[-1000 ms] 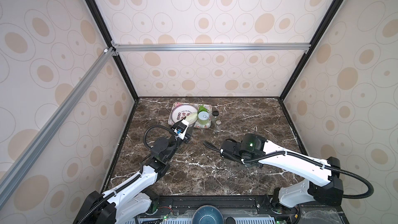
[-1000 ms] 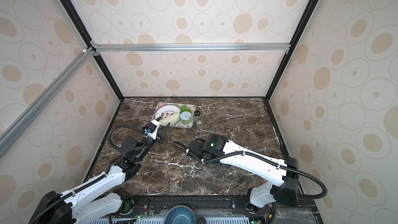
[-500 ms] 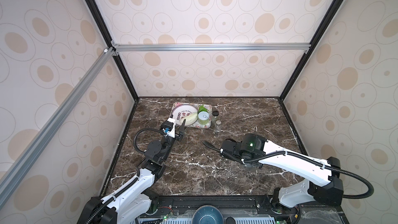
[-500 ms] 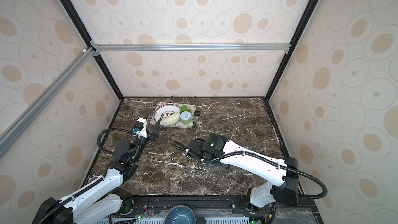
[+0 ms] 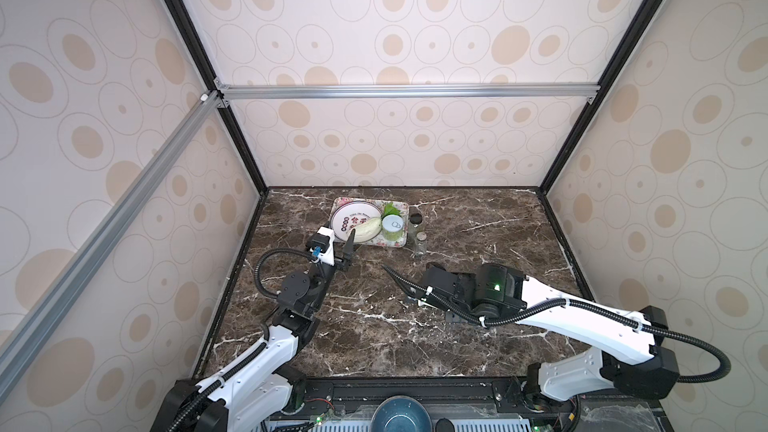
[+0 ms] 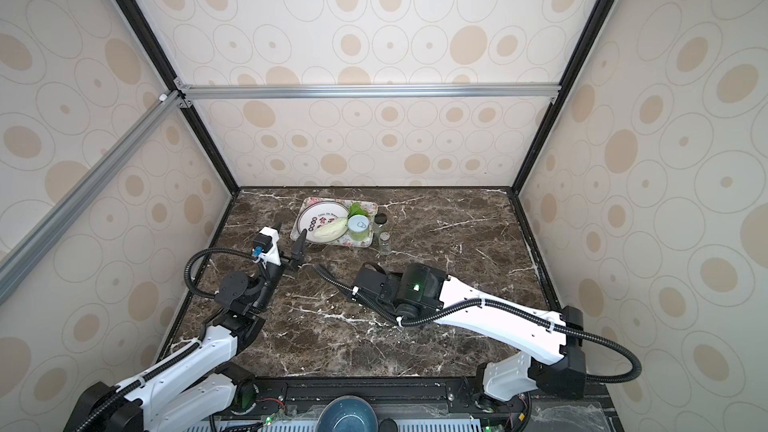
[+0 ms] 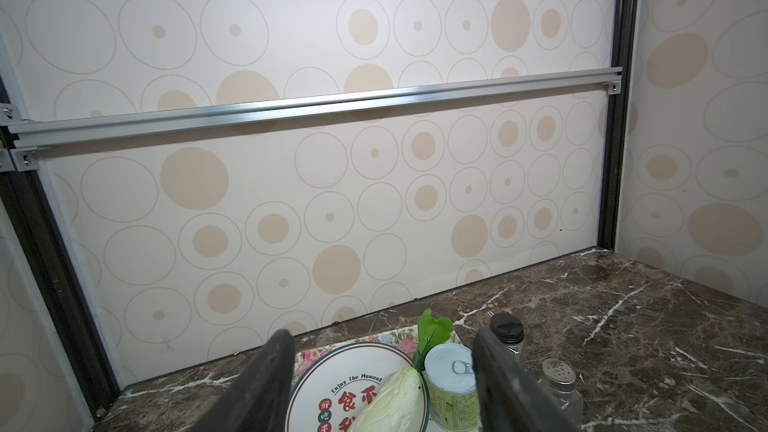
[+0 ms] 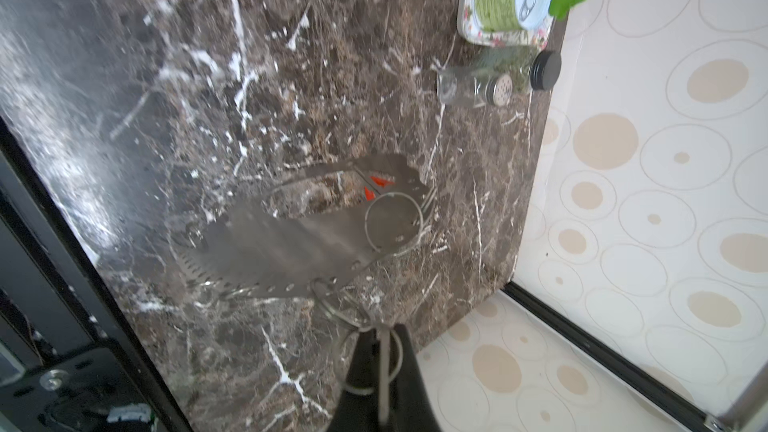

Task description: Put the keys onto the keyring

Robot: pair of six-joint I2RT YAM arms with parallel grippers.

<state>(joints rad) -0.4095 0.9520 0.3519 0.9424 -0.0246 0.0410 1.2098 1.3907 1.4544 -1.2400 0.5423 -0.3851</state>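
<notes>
The left jaws stand wide apart, empty, plate (image 5: 345,216) at 1 o'clock. The right jaws squeeze a wire ring (image 8: 340,313) hooked to the keyring (image 8: 282,251).

back of table (image 5: 478,218), left of centre: tray (image 5: 402,204) | on tray: plate (image 5: 352,221) left, can (image 5: 392,227) right, cabbage (image 5: 368,229) between them, leaf (image 5: 389,210) behind can | jar (image 5: 416,218) just right of tray, shaker (image 5: 421,243) in front of jar | my left gripper (image 7: 382,334) before tray's front-left corner | my right gripper (image 5: 390,273) mid-table, wire ring (image 8: 338,305) between its tips, keyring (image 8: 282,243) just beyond
</notes>
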